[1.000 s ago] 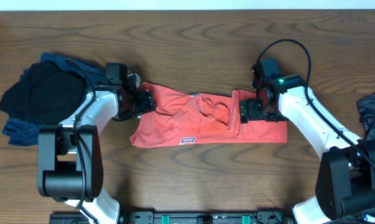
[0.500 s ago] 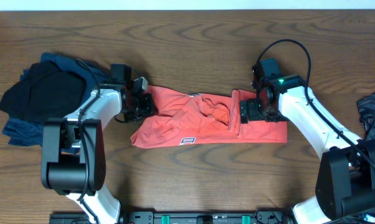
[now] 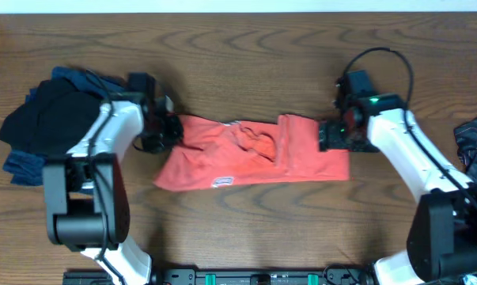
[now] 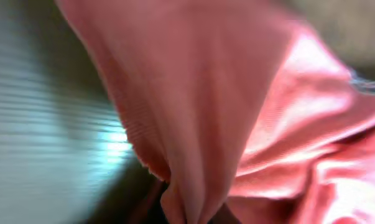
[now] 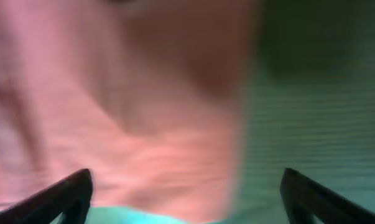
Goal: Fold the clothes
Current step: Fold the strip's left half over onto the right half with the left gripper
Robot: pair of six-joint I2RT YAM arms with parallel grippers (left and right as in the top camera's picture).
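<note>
The clothes' coral-red T-shirt (image 3: 254,158) lies bunched in a wide band across the middle of the table, its small white label (image 3: 221,182) at the front hem. My left gripper (image 3: 168,131) is shut on the shirt's left edge. In the left wrist view the pinched fold of red cloth (image 4: 193,124) runs down into the jaws of the gripper (image 4: 190,214). My right gripper (image 3: 327,136) hovers at the shirt's right end. Its dark fingertips (image 5: 69,193) stand wide apart and open over the blurred red cloth (image 5: 125,93), gripping nothing.
A heap of black and navy garments (image 3: 48,123) lies at the left of the wooden table (image 3: 246,47), just behind my left arm. A dark plaid piece (image 3: 475,138) shows at the right edge.
My left gripper has shut on the shirt's left edge and drawn it leftward, so the whole shirt has slid left. My right gripper has moved right toward the shirt's right end.
</note>
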